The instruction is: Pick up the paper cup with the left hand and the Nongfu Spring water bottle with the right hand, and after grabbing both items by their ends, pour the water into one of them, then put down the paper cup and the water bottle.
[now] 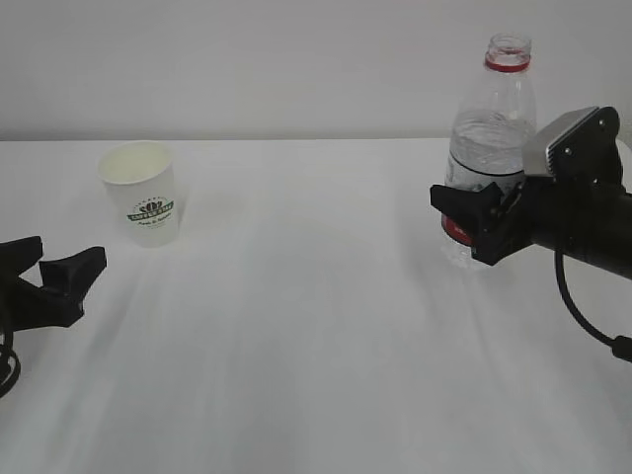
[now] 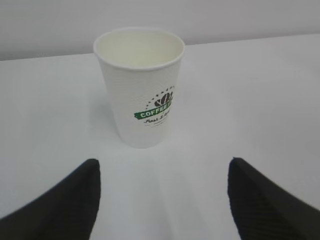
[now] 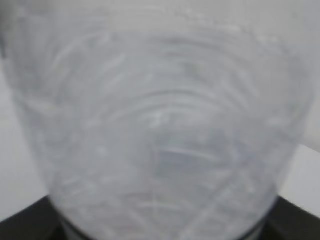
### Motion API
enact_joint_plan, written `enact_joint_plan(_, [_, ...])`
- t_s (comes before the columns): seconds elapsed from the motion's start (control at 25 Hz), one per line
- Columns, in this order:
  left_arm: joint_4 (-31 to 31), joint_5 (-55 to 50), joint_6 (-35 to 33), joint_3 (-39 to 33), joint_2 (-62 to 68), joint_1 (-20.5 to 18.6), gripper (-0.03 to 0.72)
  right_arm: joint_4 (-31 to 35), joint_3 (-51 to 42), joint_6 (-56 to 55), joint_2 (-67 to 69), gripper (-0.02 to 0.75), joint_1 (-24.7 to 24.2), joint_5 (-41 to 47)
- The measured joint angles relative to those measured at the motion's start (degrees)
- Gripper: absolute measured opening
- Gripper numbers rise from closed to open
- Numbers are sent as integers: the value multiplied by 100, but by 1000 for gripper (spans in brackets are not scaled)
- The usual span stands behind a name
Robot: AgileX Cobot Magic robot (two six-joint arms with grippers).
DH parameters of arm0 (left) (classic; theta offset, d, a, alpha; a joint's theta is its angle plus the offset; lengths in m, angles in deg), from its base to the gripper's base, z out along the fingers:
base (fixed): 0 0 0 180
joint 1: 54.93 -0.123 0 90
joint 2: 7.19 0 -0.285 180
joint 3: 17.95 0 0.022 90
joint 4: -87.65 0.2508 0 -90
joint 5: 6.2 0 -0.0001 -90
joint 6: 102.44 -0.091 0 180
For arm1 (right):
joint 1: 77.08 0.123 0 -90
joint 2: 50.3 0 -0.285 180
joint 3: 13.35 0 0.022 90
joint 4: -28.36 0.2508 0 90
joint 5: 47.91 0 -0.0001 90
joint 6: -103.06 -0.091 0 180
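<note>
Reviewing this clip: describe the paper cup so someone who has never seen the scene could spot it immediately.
On the white table, look to the far left side, ahead of the open left pincer. There the paper cup stands upright, untouched. Unlike the tall clear water bottle on the right, it is short, white and opaque, with a green coffee logo on its side.

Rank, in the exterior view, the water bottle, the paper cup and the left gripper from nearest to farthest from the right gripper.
1. The water bottle, far right of the table: the right gripper is around its lower part.
2. The paper cup, upright at the far left, well across the table.
3. The left gripper, at the left edge, below the cup, slightly farther.
</note>
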Motion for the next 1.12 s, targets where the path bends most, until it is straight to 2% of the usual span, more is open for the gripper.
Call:
enact_joint_plan(0.4, [-51,-66,-80,647,765,-40,601,-108,0,-8,0,491,0,0])
enact_joint_plan(0.52, [-51,-91,-80,914,1009,-40,661,-108,0,-8,0,491,0,0])
enact_joint_plan(0.64, [-51,-153,-80,1132,1237,-40,685,-118,0,-8,0,491,0,0])
enact_joint_plan(1.12, [-51,-635,-82,1988,1599,-40,691,-118,0,-8,0,491,0,0])
